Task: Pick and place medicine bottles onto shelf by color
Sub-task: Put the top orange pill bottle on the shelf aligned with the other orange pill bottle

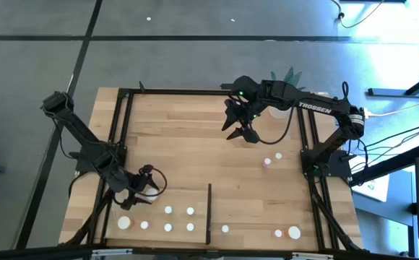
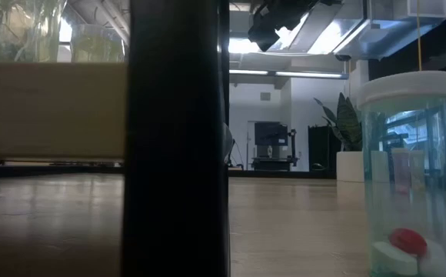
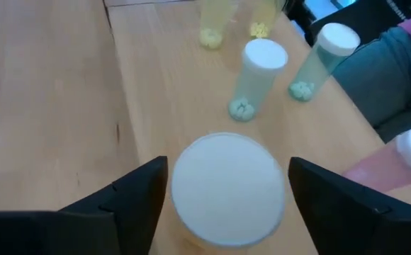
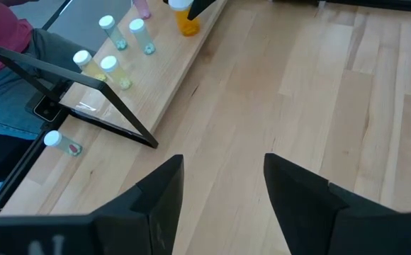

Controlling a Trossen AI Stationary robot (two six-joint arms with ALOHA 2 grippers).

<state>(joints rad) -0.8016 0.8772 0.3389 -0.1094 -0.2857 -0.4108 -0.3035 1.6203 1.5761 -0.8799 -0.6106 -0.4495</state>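
Medicine bottles: seven white-capped ones (image 1: 168,210) already standing on shelf (image 1: 159,195), left of black upright strip (image 1: 209,213); five more (image 1: 267,162) right of strip, still to sort. Left gripper (image 1: 128,204) spread around, not gripping, large orange bottle (image 3: 227,190). Right gripper (image 1: 240,133) open, empty.

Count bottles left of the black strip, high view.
7: large bottle at the left gripper, another large bottle at the near left, small bottle beside that, four more in a square. The left arm may hide others.

Pale wooden worktop (image 1: 188,144) framed by black rails (image 1: 195,92), potted spiky green plant (image 1: 285,76) at its far edge, grey floor (image 1: 29,72), person's pink sleeve (image 4: 0,42) nearby.
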